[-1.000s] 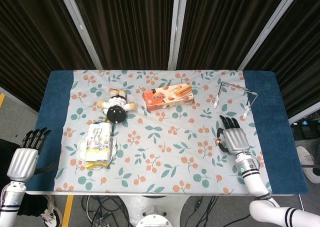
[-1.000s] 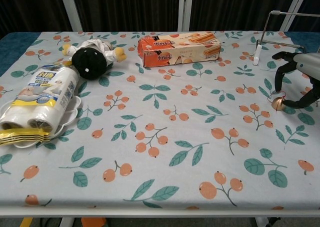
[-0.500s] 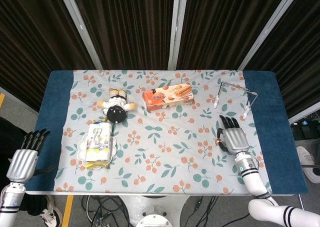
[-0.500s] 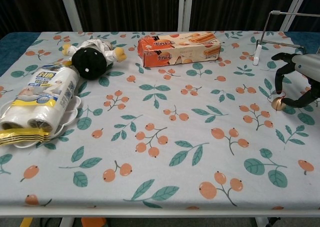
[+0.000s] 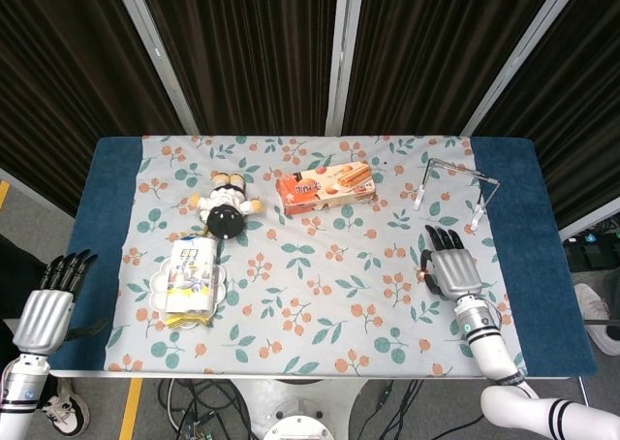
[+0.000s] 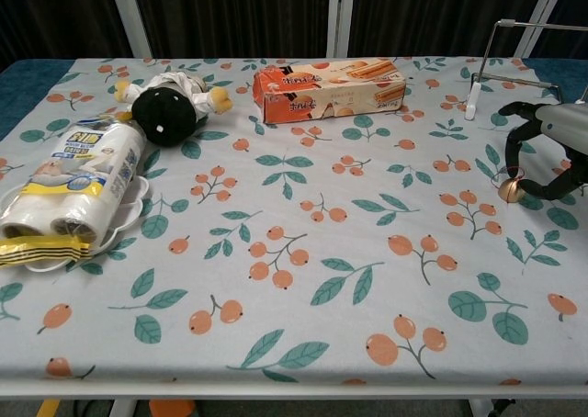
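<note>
My right hand (image 5: 453, 270) hovers low over the right side of the floral tablecloth, back up and fingers curled down. Its thumb and a finger pinch a small brass bell (image 6: 508, 189) just above the cloth; in the chest view the right hand (image 6: 554, 148) sits at the frame's right edge. From the head view the bell (image 5: 423, 274) is only a small orange speck at the thumb. My left hand (image 5: 45, 306) hangs off the table's left front corner, fingers straight and holding nothing. It does not appear in the chest view.
A thin wire stand (image 5: 455, 182) rises just behind the right hand. An orange biscuit box (image 5: 325, 188) lies at centre back, with a black-and-white plush doll (image 5: 225, 207) to its left. A wrapped roll pack (image 5: 190, 277) rests on a white plate (image 5: 156, 287).
The right hand with the bell has stayed in place. The left hand has stayed still beside the table.
</note>
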